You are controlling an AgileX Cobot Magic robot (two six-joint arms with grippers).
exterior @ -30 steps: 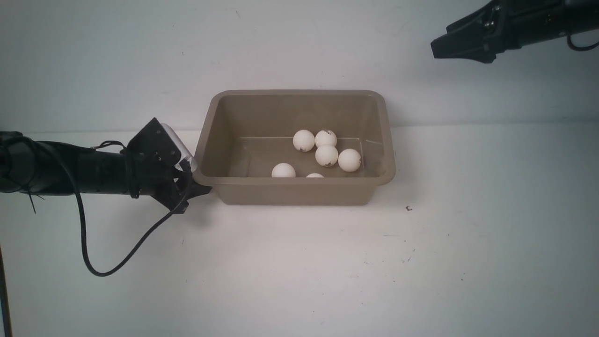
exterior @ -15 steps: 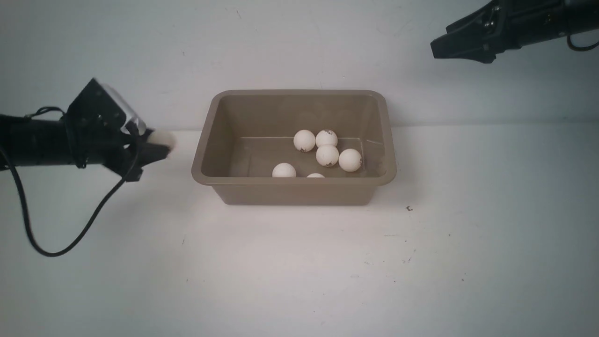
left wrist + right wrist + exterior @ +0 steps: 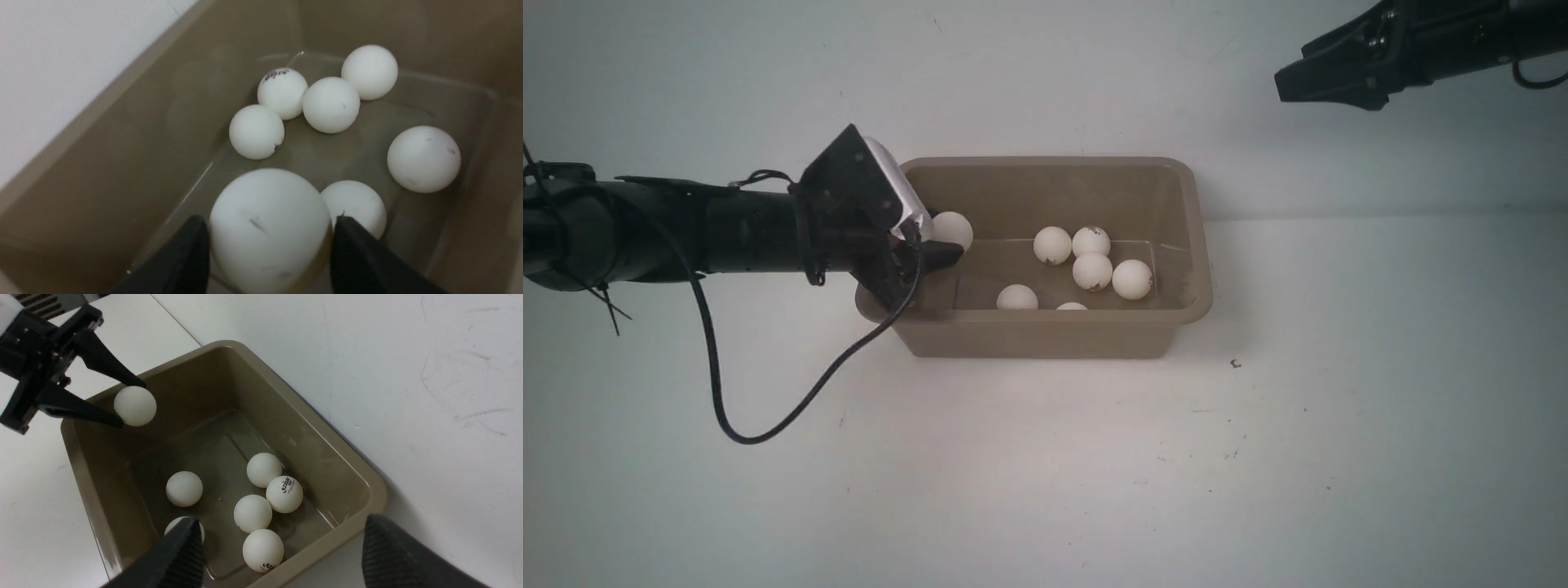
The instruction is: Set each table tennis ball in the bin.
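One table tennis ball (image 3: 952,230) is being held in the left gripper (image 3: 133,405) over the left end of the bin (image 3: 1045,161) so it can be dropped beside the six balls (image 3: 1093,271) inside, while the right gripper (image 3: 1284,85) is being held wide, empty and well away.

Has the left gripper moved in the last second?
Yes. The left gripper went from outside the bin's left wall to above its left end, carrying a table tennis ball.

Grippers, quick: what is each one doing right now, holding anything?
Left gripper: closed on a table tennis ball, above the bin.
Right gripper: open, empty.
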